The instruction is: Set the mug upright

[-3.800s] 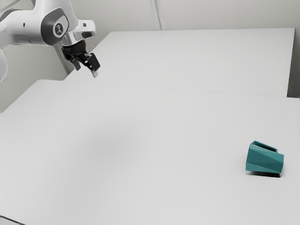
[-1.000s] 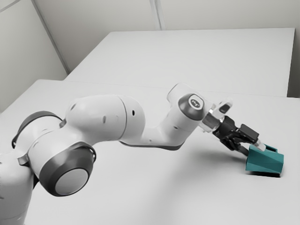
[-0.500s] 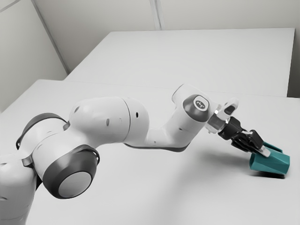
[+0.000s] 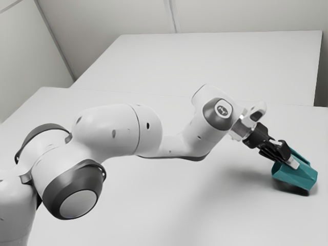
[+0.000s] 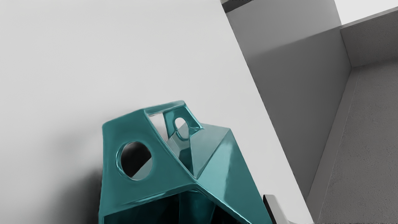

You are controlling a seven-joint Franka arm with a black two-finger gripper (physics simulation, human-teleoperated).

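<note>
"Where's the mug (image 4: 295, 175)?"

"Near the exterior view's right, tilted, its mouth end raised toward the gripper (image 4: 291, 158) and its base end low. The handle (image 4: 302, 157) is on the upper side."

"What changed?"

"Half a second ago it lay nearly flat. Now the mouth end has come up along with the gripper, so I'd judge the righting under way, though well short of upright."

"And the grip?"

"Closed on the mug, I'd say, since the two tilt together; one finger (image 5: 273, 207) is beside its outer wall."

"Room to turn it?"

"Plenty of bare surface (image 4: 154, 210) toward the arm (image 4: 118, 130). The wrist view has an edge (image 5: 264, 105) on that finger's side, so I'd avoid drifting there."
</note>
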